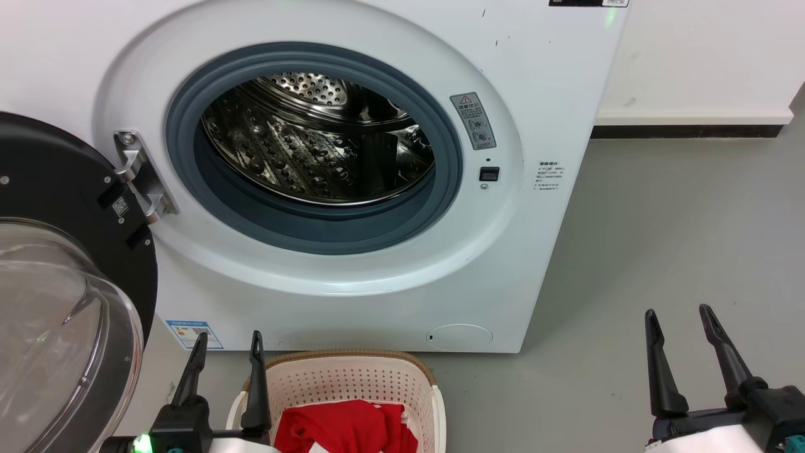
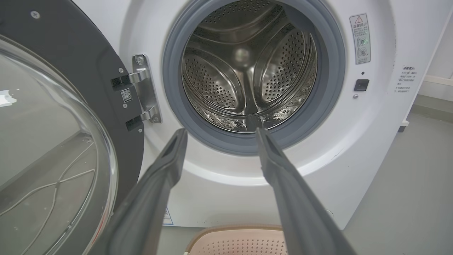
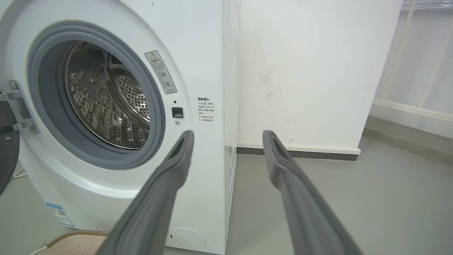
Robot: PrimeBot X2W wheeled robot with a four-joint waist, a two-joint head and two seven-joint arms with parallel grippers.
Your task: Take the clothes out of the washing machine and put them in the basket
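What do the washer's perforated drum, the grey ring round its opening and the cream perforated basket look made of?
Perforated drum: seemingly polished steel, mirror-like reflections. Grey ring: probably matte rubber, no glare. Cream perforated basket: likely moulded plastic, uniform holes; brown rim looks woven.

On the white front of the washing machine (image 1: 352, 302), right of centre in the head view, a grey sticker (image 1: 473, 119) bore a red warning triangle with an exclamation mark, above small characters and two round pictograms too fine to read. Further right sat a block of small print (image 1: 548, 178), equally illegible. A QR-code tag (image 1: 120, 206) stood on the black rim of the door (image 1: 56, 163) at left, and a blue-edged label (image 1: 195, 334) at the machine's lower left.
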